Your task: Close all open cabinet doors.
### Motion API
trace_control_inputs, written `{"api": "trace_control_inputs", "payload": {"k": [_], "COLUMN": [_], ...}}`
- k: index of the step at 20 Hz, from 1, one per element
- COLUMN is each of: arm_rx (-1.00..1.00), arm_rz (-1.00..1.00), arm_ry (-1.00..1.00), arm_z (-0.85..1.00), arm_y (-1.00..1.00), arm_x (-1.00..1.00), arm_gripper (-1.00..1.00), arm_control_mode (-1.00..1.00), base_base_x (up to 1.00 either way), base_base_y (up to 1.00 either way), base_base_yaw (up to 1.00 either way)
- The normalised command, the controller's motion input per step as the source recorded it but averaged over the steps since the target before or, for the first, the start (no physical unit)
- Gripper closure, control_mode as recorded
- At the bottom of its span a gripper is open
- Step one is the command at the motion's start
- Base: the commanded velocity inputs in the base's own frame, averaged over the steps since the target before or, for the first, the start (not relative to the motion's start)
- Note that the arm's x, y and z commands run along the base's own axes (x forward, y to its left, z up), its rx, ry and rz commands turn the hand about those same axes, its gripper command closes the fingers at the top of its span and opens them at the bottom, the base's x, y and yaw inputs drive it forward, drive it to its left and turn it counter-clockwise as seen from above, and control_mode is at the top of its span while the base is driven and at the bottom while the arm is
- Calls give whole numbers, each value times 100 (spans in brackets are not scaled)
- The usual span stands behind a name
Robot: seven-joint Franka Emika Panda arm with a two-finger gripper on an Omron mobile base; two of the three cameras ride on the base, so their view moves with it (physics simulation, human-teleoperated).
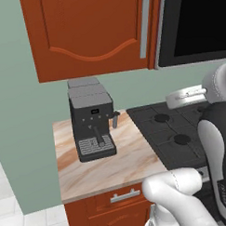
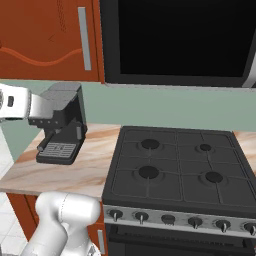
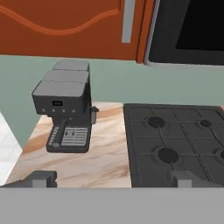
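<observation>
A reddish-brown wooden cabinet door with a grey bar handle appeared shut, at twelve o'clock above a dark grey espresso machine. The two-finger gripper hung released, fingertips wide apart over the marble counter.

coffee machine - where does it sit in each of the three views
Left base view: coffee machine left of centre, on the counter.
Right base view: coffee machine at the left, partly behind the arm.
Hand view: coffee machine left of centre.
Shared landmark: the cabinet door handle hangs above it, to its right.
</observation>
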Motion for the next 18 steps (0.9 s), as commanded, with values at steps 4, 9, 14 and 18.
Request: {"api": "trace_control_inputs", "payload": {"k": [4,9,14,18], "arm_rx": [1,1,0,2], "arm_rz": [-6,-4,0,0], "arm_ry": [6,3,5,4], "arm_z": [0,-1,-13,-15], "arm_y": [-3,-4,-9,-17], "arm_x": [-39,-32,-20,-1], "arm_gripper": [-100,-100,-100,-100], "arm_control_mode": [-100,-100,-100,-100], "base_base_x": [0,0,0,0], "base_base_y": [0,0,0,0], "base_base_yaw": [0,0,0,0]}}
